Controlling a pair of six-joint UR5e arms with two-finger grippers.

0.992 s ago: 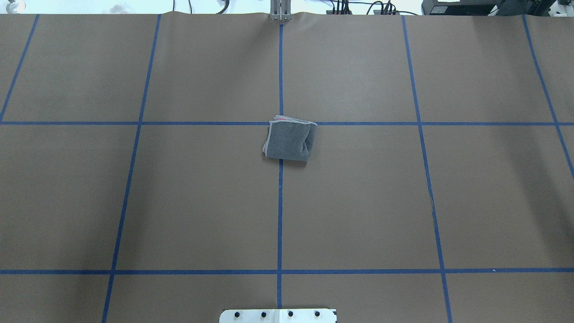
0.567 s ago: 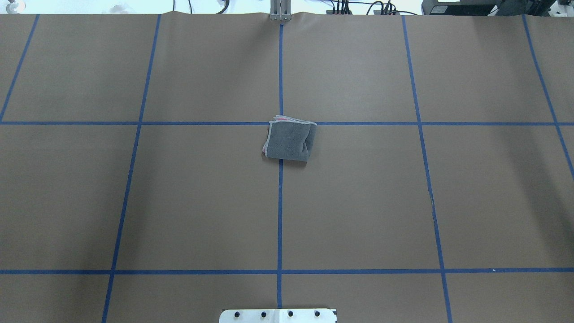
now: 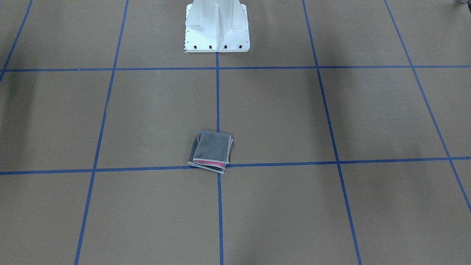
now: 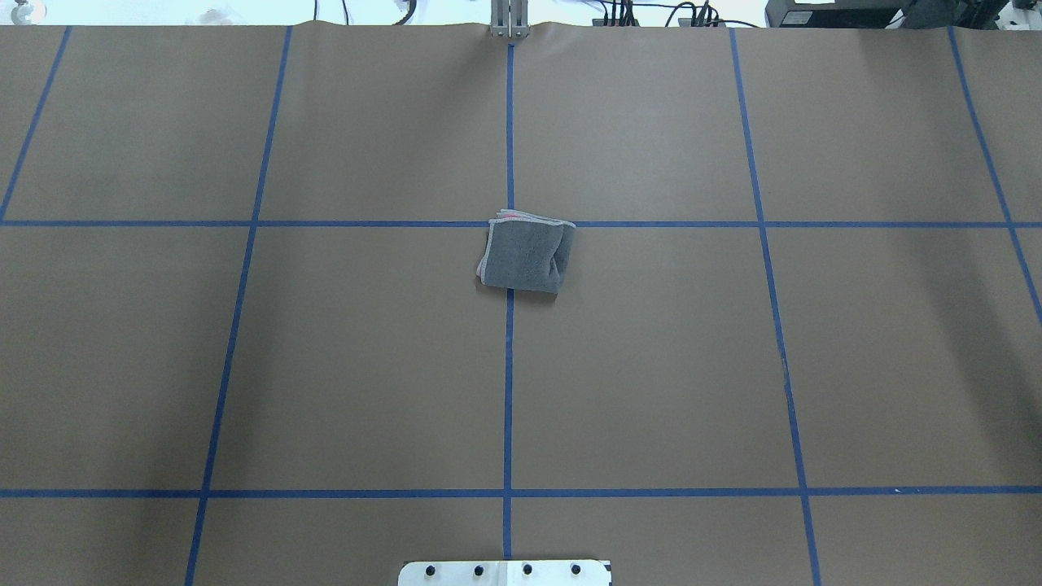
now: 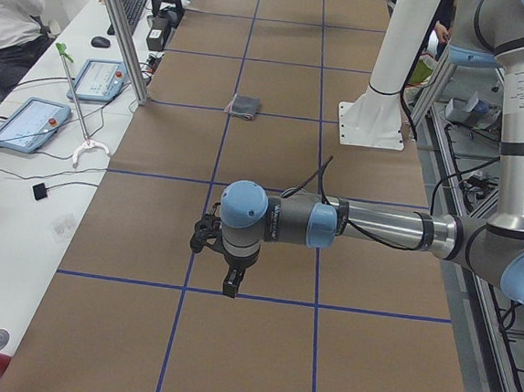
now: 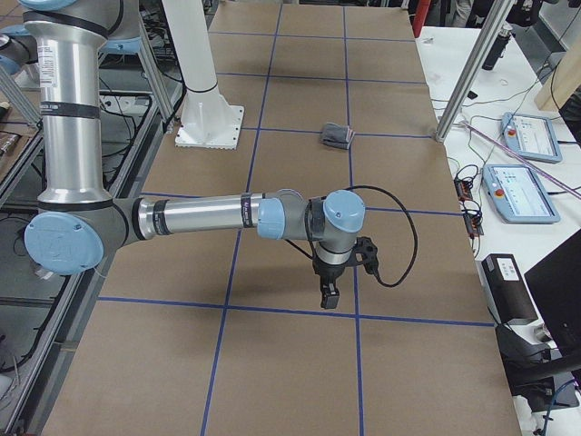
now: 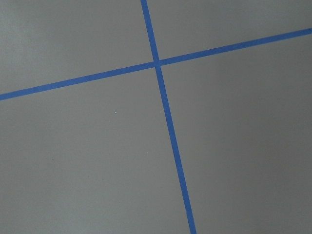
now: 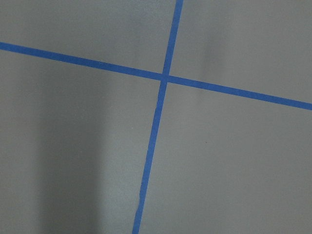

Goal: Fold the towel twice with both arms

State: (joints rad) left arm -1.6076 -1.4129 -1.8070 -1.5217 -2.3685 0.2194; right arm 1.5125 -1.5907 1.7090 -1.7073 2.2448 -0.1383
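In the front-facing view the towel [image 3: 210, 151] lies folded into a small grey packet on the table [image 3: 331, 110]. It sits at a crossing of blue tape lines [image 3: 279, 164], with pink showing along its open edge. The overhead view shows it mid-table with no arm near. In the left side view the left gripper [image 5: 229, 288] hangs over bare paper, well apart from the cloth (parted or closed cannot be told). In the right side view the right gripper [image 6: 328, 295] is likewise unreadable. The wrist views show only tape. The terry looks soft and light and would likely sag, so the stitched corners seem the best hold.
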